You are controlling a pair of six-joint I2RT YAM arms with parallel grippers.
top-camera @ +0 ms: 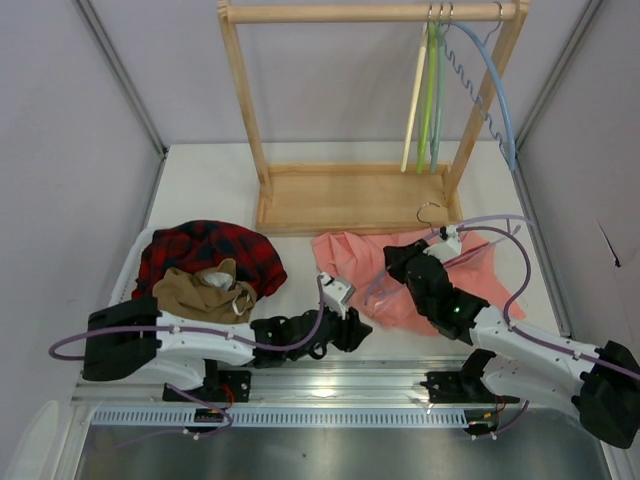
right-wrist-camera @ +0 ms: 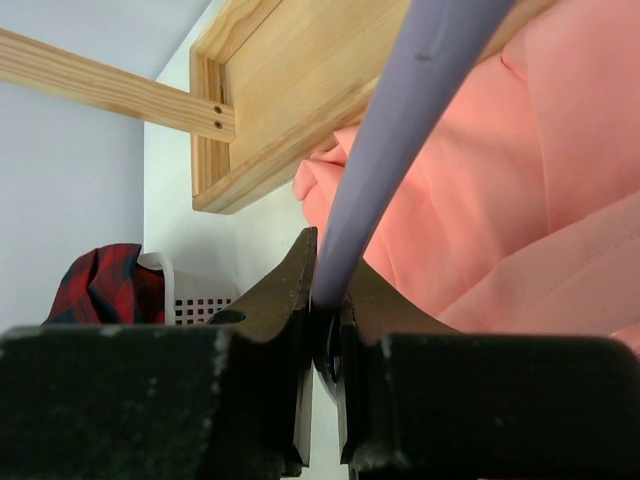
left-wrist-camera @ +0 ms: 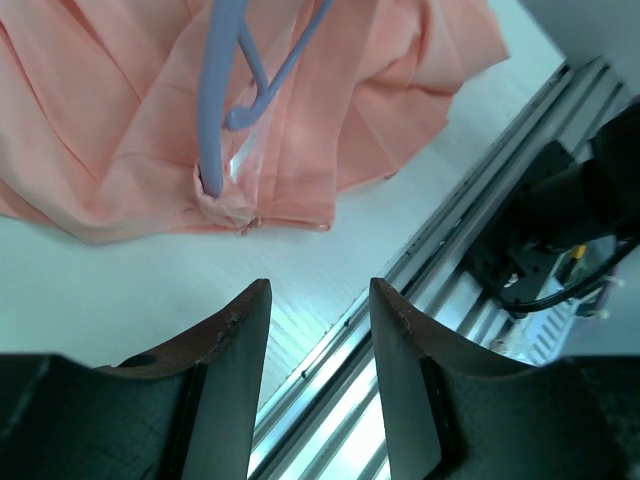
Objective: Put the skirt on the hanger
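White tabletop (top-camera: 200,175) fills the booth between pale grey walls (top-camera: 60,150), with a ribbed metal rail (top-camera: 340,380) along its near edge where both arms are bolted. From its base the left arm lies low, stretched almost flat to the right along that rail. The left gripper (left-wrist-camera: 318,295) hovers over the table's edge with its two dark fingers spread and nothing between them, just short of the skirt (top-camera: 350,255). The skirt, salmon-pink and heavily folded, lies crumpled on the table near the middle, in front of the wooden rack (top-camera: 350,195). The right arm rises from its base at the right, folds at the elbow and leans up-left over the cloth. The right gripper (right-wrist-camera: 325,270) is pressed together on a bar of the lilac hanger (right-wrist-camera: 400,120), pinching it. The hanger lies across the top of the skirt. One end meets a bunched corner of fabric on the near side, and its silver hook (top-camera: 430,210) pokes out on the far side, close to the rack's base. Off to the left a white basket (right-wrist-camera: 190,300) holds a red-and-black plaid garment (top-camera: 215,248) with a tan garment (top-camera: 200,293) heaped against its near side. Farther back, from the rack's top bar (top-camera: 350,12), hang a cream hanger (top-camera: 413,105), a green hanger (top-camera: 429,95) and a light blue hanger (top-camera: 501,88), bunched at the right end.
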